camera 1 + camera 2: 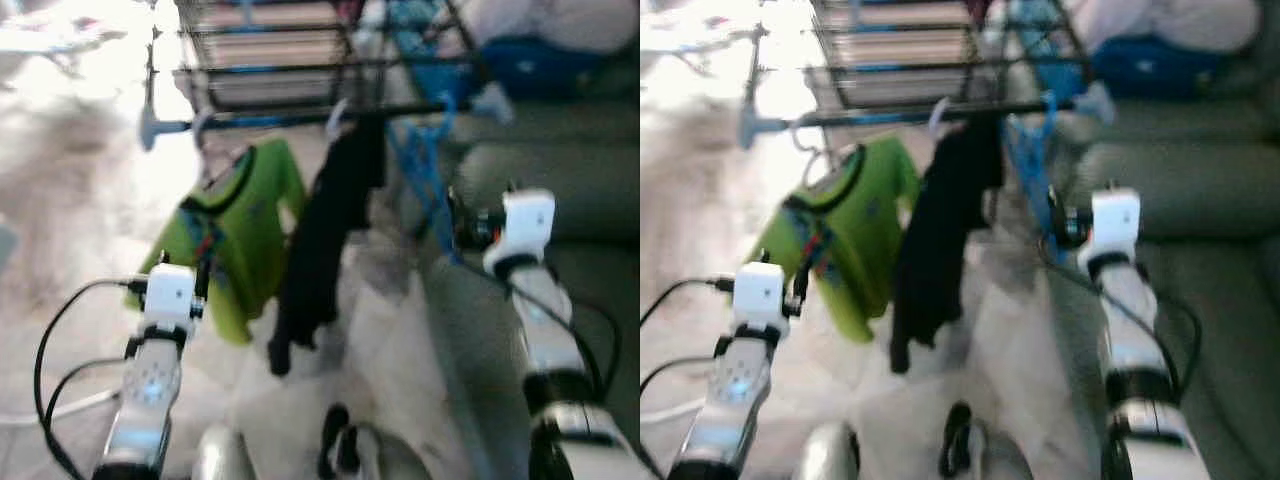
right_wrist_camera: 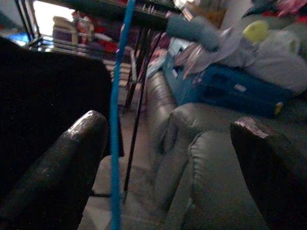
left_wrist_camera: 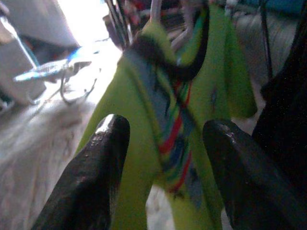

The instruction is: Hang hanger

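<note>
L gripper (image 3: 163,158) is raised in front of the green shirt (image 1: 240,240), fingers spread wide w/ nothing between them, tips near the fabric but apart from it. The shirt hangs on a pale hanger (image 1: 205,135) from the drying rack's front rail (image 1: 290,120), near the rail's left end. Just right, a black garment (image 1: 325,240) hangs from the same rail on its own hanger. A blue hanger (image 1: 425,170) hangs near the rail's right end. R gripper (image 2: 168,177), wide open and empty, sits beside it, by the grey sofa (image 1: 560,190). Open floor (image 1: 80,200) lies left of the rack.
</note>
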`<state>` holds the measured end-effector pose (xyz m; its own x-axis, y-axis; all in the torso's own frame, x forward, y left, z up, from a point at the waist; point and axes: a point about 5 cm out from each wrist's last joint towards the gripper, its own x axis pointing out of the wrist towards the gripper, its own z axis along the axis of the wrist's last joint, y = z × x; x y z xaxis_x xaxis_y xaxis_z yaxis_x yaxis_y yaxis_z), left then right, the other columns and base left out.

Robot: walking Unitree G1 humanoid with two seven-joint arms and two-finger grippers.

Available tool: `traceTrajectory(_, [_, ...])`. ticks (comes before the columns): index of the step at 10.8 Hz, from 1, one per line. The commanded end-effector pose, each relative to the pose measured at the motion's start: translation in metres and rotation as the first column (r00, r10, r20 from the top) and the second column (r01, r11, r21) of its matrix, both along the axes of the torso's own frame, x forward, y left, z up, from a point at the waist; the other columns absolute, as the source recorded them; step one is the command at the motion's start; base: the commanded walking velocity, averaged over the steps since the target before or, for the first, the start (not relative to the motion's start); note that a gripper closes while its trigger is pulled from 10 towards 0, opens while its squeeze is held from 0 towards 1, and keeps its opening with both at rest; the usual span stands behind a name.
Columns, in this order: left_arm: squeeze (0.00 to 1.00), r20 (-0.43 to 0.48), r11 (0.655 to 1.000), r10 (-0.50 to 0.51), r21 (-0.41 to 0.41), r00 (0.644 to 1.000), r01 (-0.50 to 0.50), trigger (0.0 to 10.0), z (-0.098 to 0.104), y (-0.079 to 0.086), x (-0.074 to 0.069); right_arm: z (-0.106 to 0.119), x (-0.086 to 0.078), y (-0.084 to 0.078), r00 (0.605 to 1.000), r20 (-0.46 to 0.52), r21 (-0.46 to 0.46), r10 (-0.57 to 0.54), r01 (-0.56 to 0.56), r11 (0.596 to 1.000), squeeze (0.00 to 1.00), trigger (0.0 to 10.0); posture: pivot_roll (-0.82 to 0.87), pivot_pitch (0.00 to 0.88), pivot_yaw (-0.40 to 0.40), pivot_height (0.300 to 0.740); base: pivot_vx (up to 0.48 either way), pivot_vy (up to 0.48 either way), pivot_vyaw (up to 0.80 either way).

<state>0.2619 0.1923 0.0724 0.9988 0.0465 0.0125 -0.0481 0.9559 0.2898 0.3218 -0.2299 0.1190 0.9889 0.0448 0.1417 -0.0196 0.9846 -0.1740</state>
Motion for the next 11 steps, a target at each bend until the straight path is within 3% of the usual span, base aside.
traceTrajectory(1, [0.0,-0.01,1.0,0.016,-0.003,1.0,-0.016,10.0,-0.004,0.0,-0.002,0.004,0.0,0.002,1.0,0.015,-0.003,0.008,-0.008,1.0,1.0,10.0,0.06,0.097,-0.073,0.74,0.0,0.0,0.0])
traceTrajectory(4, [0.0,-0.006,1.0,0.012,-0.01,1.0,-0.012,10.0,-0.004,-0.004,0.0,0.003,-0.005,0.007,1.0,0.021,0.019,0.001,-0.001,1.0,1.0,10.0,0.05,0.1,-0.079,0.74,-0.297,0.0,0.0])
traceTrajectory(6, [0.0,-0.011,1.0,0.013,-0.009,1.0,-0.013,10.0,-0.006,-0.004,0.0,-0.014,-0.02,0.019,1.0,-0.029,0.061,0.003,-0.001,0.998,1.0,10.0,0.05,0.102,-0.082,0.74,-0.328,0.0,0.0])
traceTrajectory(11, [0.0,-0.023,1.0,0.001,-0.009,1.0,-0.001,10.0,-0.009,-0.007,0.0,-0.013,-0.022,0.021,0.998,-0.056,0.1,-0.02,0.025,0.995,1.0,10.0,0.05,0.094,-0.089,0.74,-0.326,0.0,0.0])
